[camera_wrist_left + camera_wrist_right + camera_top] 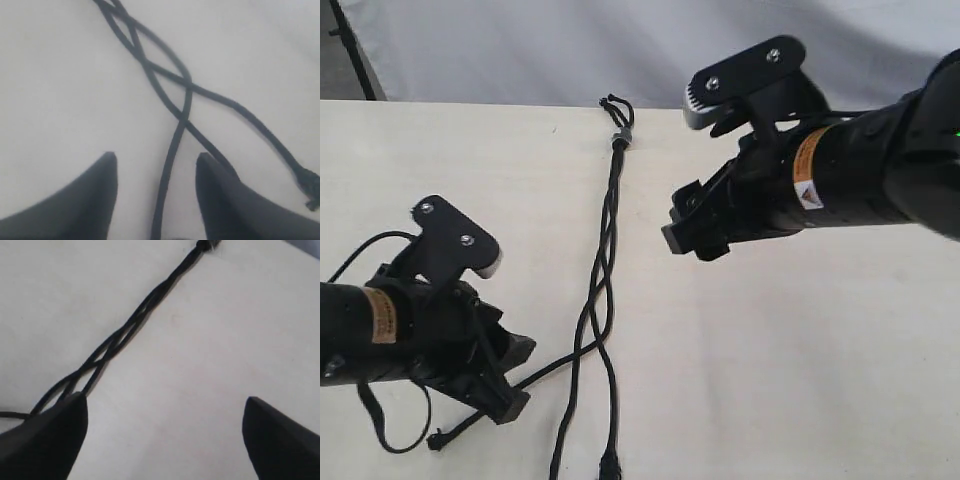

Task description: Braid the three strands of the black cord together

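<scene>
Cord [605, 260] of this kind looks light, thin and limp, so it should bend wherever it is pushed, hold no shape of its own and drag easily across the table [800, 380]. It lies down the middle of the table between the arms, from a small bead [619, 135] with a short loop at the far end toward the near edge. Its upper part is already loosely crossed, while the 3 strands [185, 100] spread apart lower down, 1 of them trailing off under the left arm. The best hold is probably on a single strand just below the last crossing, where the lengths are well apart, not on a knotted tip [310, 182], which would leave too much slack. The left gripper [156, 162] hangs low and partly open, with 1 strand running between its fingers but a gap showing on each side, so it appears to grip nothing. The right gripper [162, 402] is spread wide and empty, beside the braided part. The table is pale, flat and matte, with bare room on both sides, and a white sheet [520, 50] hangs behind it.
</scene>
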You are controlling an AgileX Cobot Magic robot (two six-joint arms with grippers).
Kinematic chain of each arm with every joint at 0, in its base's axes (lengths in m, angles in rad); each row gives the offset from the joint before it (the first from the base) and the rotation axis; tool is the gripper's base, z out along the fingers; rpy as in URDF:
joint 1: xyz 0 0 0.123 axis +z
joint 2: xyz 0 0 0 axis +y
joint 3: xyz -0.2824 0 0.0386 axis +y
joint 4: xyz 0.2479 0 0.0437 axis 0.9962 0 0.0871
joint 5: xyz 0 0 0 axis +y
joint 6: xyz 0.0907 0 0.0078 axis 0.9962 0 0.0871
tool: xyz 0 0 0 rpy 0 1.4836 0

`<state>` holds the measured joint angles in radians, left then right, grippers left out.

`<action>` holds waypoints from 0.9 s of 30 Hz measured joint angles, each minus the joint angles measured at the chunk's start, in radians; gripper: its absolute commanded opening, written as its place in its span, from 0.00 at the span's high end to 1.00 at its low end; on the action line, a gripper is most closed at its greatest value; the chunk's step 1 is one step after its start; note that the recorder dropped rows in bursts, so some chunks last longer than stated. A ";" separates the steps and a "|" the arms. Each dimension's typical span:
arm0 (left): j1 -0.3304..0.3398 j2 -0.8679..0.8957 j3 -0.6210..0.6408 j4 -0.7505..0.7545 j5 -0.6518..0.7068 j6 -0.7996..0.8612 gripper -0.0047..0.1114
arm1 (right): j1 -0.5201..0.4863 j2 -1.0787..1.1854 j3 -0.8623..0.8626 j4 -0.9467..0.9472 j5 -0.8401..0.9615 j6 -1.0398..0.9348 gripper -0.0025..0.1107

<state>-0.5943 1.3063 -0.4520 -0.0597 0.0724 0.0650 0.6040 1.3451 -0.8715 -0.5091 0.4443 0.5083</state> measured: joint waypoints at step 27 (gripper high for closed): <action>0.000 -0.871 0.259 0.004 -0.240 -0.004 0.96 | 0.000 -0.280 0.000 -0.031 -0.018 -0.002 0.97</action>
<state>-0.5943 0.4352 -0.1928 -0.0559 -0.1678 0.0608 0.6040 1.0651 -0.8715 -0.5403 0.4258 0.5065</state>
